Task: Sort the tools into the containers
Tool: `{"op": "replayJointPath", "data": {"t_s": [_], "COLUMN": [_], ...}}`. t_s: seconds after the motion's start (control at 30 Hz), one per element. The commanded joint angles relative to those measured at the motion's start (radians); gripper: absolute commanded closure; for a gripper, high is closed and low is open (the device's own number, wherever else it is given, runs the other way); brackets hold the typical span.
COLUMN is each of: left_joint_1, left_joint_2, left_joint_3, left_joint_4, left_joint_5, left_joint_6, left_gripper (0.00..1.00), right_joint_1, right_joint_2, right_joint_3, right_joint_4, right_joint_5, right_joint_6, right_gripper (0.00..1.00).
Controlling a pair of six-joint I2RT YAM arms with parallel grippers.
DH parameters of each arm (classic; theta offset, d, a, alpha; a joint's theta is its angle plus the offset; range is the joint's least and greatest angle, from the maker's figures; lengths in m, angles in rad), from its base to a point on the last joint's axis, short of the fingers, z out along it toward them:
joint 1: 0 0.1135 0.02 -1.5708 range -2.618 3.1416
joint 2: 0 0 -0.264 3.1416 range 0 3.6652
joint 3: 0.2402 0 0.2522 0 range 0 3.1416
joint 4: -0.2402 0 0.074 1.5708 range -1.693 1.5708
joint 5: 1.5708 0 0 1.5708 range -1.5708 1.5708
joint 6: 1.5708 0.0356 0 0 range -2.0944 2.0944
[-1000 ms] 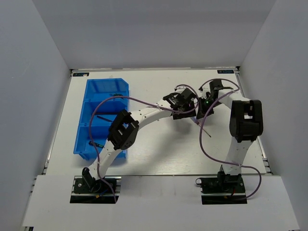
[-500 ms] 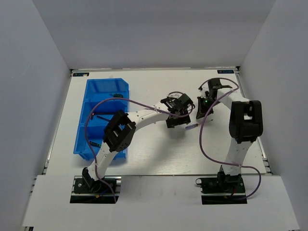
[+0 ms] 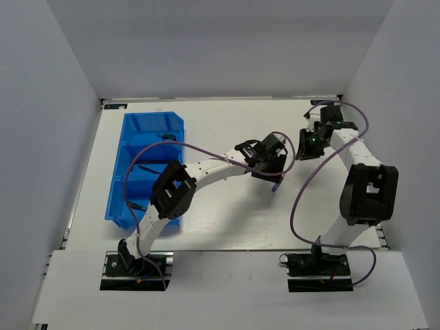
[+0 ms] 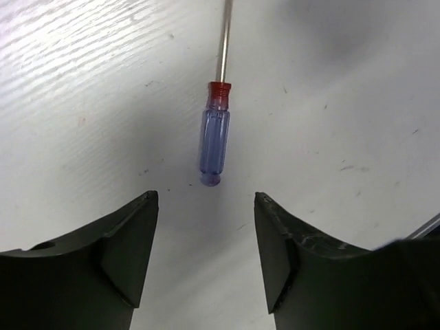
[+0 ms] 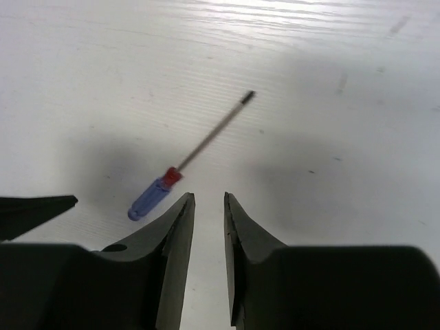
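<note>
Tool: blue-handled screwdriver (image 4: 214,137), flat on the desk (image 3: 227,220), right of centre, well apart from the blue bin (image 3: 130,127) at the left.
Left hand (image 4: 206,198): wide open, empty, hovering over the butt end of the handle.
Right hand (image 5: 208,199): nearly closed with a thin gap, holding nothing; it is just far-right of the tool.
Handling: probably light and rigid. The smooth round plastic handle may roll or slip, and the thin shaft offers poor purchase.
Grip point: mid-handle, short of the red collar, jaws across its width.
</note>
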Motion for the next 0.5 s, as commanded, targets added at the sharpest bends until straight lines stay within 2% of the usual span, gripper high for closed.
{"op": "replayJointPath", "data": {"t_s": [0.0, 0.07, 0.17, 0.33, 0.47], "left_joint_1": [-0.003, -0.012, -0.021, -0.032, -0.041], "left_joint_2": [0.035, 0.103, 0.112, 0.177, 0.188], "left_joint_3": [0.102, 0.177, 0.178, 0.257, 0.225], "left_joint_4": [-0.028, -0.075, -0.052, -0.070, -0.066], "left_joint_5": [0.100, 0.048, -0.001, 0.008, -0.022], "left_joint_6": [0.282, 0.300, 0.300, 0.300, 0.309], "left_gripper": [0.33, 0.33, 0.31, 0.31, 0.31], "right_joint_1": [-0.069, -0.112, -0.158, -0.203, -0.232], "right_joint_2": [-0.056, -0.065, -0.113, -0.165, -0.177], "right_joint_3": [0.001, -0.004, -0.039, -0.071, -0.088], "right_joint_4": [-0.045, -0.065, -0.075, -0.089, -0.091], "right_joint_5": [0.010, 0.007, -0.033, -0.069, -0.102], "right_joint_6": [-0.038, -0.022, -0.001, -0.002, 0.005], "right_gripper": [0.70, 0.70, 0.70, 0.70, 0.68]}}
